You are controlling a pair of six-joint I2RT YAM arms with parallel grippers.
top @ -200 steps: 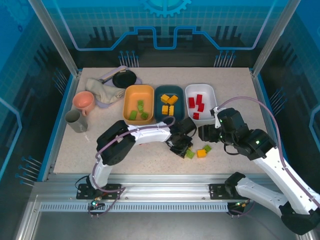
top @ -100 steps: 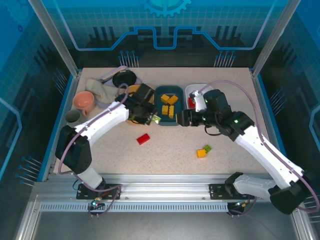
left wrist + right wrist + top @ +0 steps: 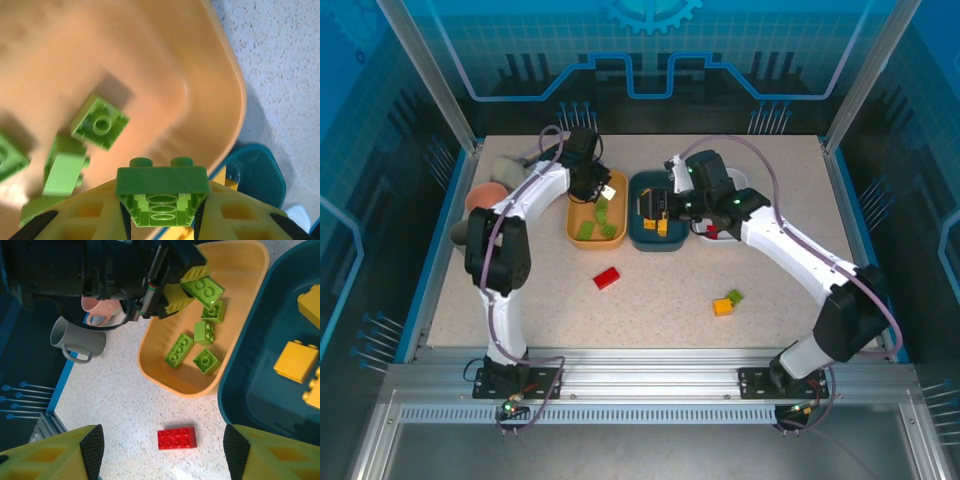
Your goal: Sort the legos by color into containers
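Observation:
My left gripper (image 3: 606, 190) is shut on a green lego (image 3: 162, 181) and hangs over the far end of the orange-yellow tray (image 3: 574, 204). Four green legos (image 3: 194, 344) lie in that tray. My right gripper (image 3: 654, 211) is open above the dark teal tray (image 3: 645, 243), which holds yellow legos (image 3: 296, 361). In the right wrist view a red lego (image 3: 176, 438) lies on the table between the open fingers (image 3: 92, 450), far below them. The white tray (image 3: 718, 239) is mostly hidden by the right arm. An orange lego (image 3: 722, 306) and a green lego (image 3: 734, 296) lie touching at the front right.
A pink cup (image 3: 485, 195) and a grey cup (image 3: 460, 232) stand at the left edge. A crumpled cloth (image 3: 510, 168) lies behind them. The red lego (image 3: 607, 278) sits alone in front of the orange-yellow tray.
The left arm carried a green lego from the table's middle back over the orange-yellow tray. The right arm swung left over the teal tray. A red lego now lies uncovered.

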